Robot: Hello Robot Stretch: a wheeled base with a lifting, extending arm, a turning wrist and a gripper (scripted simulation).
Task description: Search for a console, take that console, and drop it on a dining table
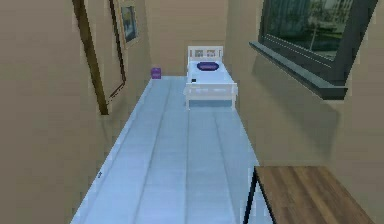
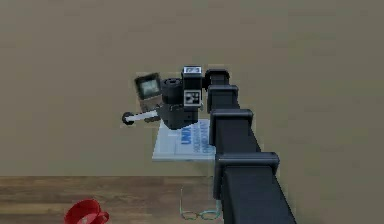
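While holding the console [image 2: 148, 87] aloft in the gripper [image 2: 143, 104], lower over bare table [image 2: 40, 195], clear of the red thing [image 2: 85, 212].

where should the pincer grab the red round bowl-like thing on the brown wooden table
Probably the raised rim, from above. The red round bowl-like thing sits low on the brown wooden table with its hollow facing up, so the rim is the thin part to straddle; its sides look too wide. Its lower part is cut off, so this is tentative.
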